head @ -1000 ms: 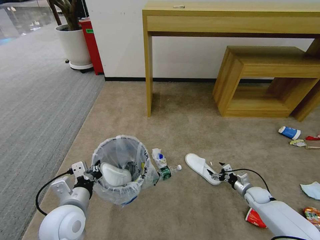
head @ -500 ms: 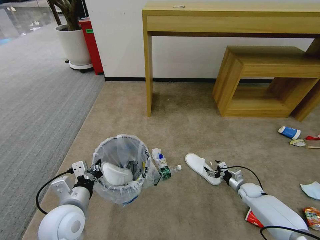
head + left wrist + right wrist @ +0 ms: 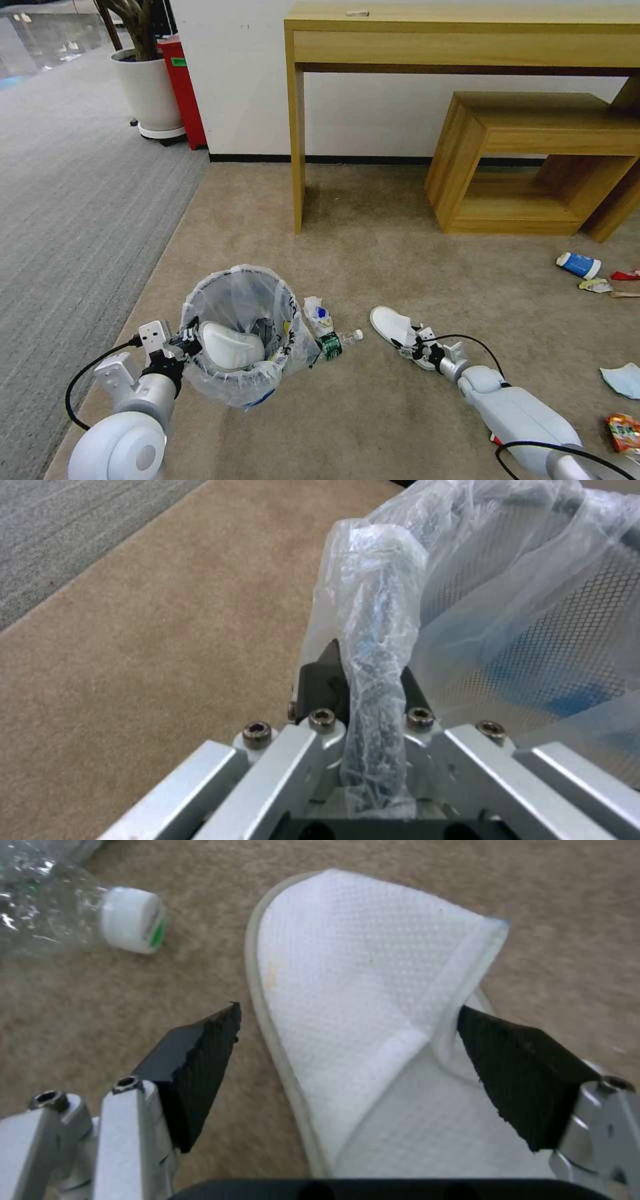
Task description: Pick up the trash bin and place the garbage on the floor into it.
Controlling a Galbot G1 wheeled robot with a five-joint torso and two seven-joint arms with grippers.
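Two grippers are at work for you: your left gripper (image 3: 189, 341) is clenched on the near-left rim of the trash bin (image 3: 235, 333), which holds one white slipper (image 3: 231, 347). Your right gripper (image 3: 347, 1060) is spread wide around the other slipper (image 3: 373, 1005) on the carpet (image 3: 373, 267), right of the bottle (image 3: 337, 343).

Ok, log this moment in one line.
left hand: shut on bin rim | right hand: open, astride slipper | stage: pre-grasp
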